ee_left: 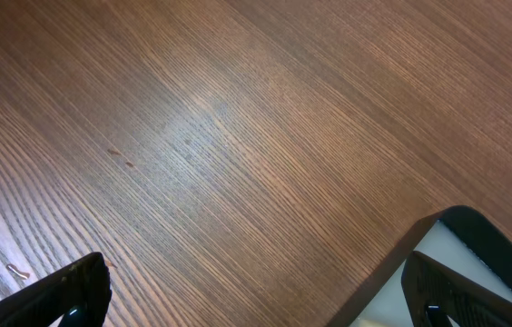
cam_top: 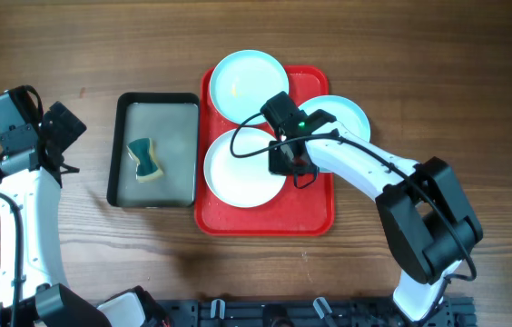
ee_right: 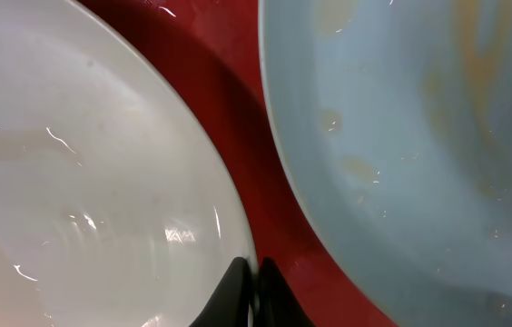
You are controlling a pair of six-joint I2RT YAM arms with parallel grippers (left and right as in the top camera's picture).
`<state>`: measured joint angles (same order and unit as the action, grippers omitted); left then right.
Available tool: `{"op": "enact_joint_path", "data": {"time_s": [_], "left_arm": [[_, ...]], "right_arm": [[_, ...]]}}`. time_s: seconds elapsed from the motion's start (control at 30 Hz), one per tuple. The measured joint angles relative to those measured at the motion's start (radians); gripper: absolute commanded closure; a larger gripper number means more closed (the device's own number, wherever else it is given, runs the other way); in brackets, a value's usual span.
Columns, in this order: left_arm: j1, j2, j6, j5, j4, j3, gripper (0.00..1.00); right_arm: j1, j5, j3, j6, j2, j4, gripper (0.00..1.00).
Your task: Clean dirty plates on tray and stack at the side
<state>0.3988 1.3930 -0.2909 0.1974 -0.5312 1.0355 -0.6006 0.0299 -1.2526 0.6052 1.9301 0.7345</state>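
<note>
The red tray (cam_top: pixel 265 218) holds three plates. A mint plate (cam_top: pixel 249 84) lies at its far end. A white plate (cam_top: pixel 238 173) lies at the near left. A second mint plate (cam_top: pixel 347 113) overhangs the right rim and shows yellowish smears in the right wrist view (ee_right: pixel 419 136). My right gripper (cam_top: pixel 290 162) is shut and empty at the right rim of the white plate (ee_right: pixel 74 182), its fingertips (ee_right: pixel 254 272) beside the edge over the red tray (ee_right: pixel 229 73). My left gripper (cam_top: pixel 64 136) is open and empty above bare table (ee_left: pixel 260 300).
A black-rimmed tray with a grey inside (cam_top: pixel 120 150) stands left of the red tray and holds a green-and-yellow sponge (cam_top: pixel 145 159). Its corner shows in the left wrist view (ee_left: pixel 456 227). The table is brown wood.
</note>
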Motion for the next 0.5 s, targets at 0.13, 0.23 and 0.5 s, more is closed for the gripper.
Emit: {"op": "enact_joint_path", "data": {"time_s": [0.13, 0.23, 0.5], "left_arm": [[0.000, 0.000, 0.000, 0.000, 0.000, 0.000, 0.00], [0.000, 0.000, 0.000, 0.000, 0.000, 0.000, 0.00], [0.000, 0.000, 0.000, 0.000, 0.000, 0.000, 0.00]], "right_arm": [[0.000, 0.003, 0.000, 0.000, 0.000, -0.002, 0.89], [-0.001, 0.003, 0.000, 0.000, 0.000, -0.011, 0.89], [-0.001, 0.003, 0.003, 0.005, 0.000, -0.042, 0.81]]}}
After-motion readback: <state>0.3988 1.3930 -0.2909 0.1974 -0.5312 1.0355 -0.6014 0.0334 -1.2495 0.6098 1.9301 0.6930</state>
